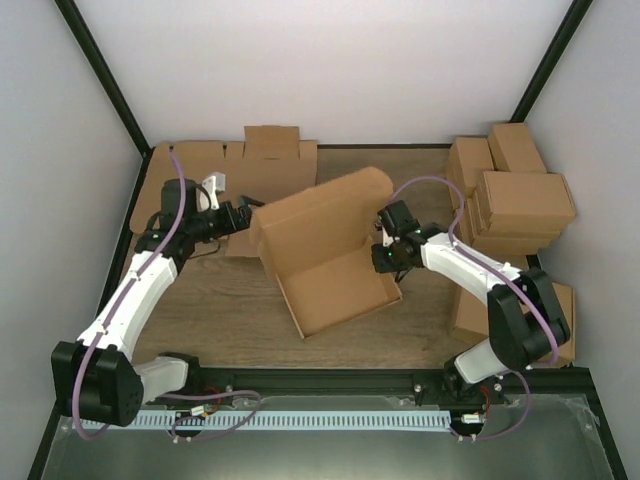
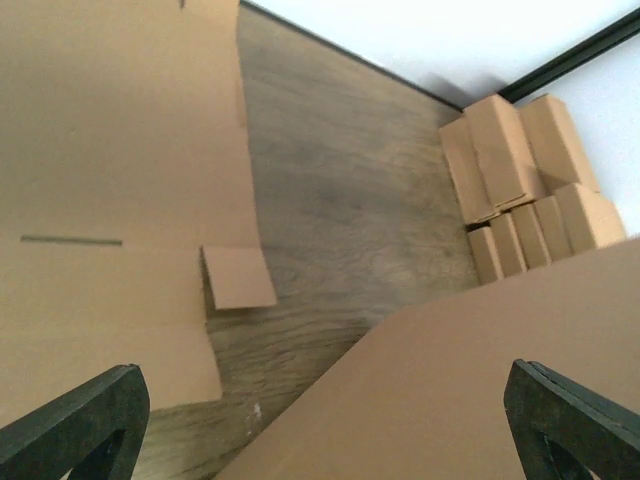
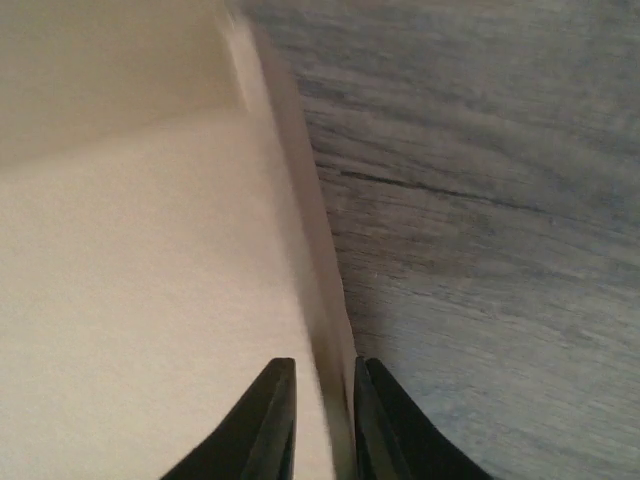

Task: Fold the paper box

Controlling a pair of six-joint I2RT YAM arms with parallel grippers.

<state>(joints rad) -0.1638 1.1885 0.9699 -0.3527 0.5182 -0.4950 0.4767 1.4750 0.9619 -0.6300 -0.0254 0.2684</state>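
The paper box point(image 1: 335, 285) lies mid-table as a shallow brown tray with its wide lid panel point(image 1: 320, 210) raised along the far side. My right gripper point(image 1: 385, 255) is at the box's right side wall. In the right wrist view it point(image 3: 322, 365) is slightly open around that thin upright wall point(image 3: 325, 290), one finger inside and one outside. My left gripper point(image 1: 248, 213) is by the lid's left end. In the left wrist view it point(image 2: 322, 372) is wide open, with the lid panel point(image 2: 450, 400) below and between the fingers, not gripped.
A bundle of flat notched cardboard sheets point(image 1: 240, 160) lies at the back left, and shows in the left wrist view point(image 2: 110, 200). Stacked brown cartons point(image 1: 515, 195) stand along the right side, also in the left wrist view point(image 2: 520, 170). The enclosure walls run close behind both.
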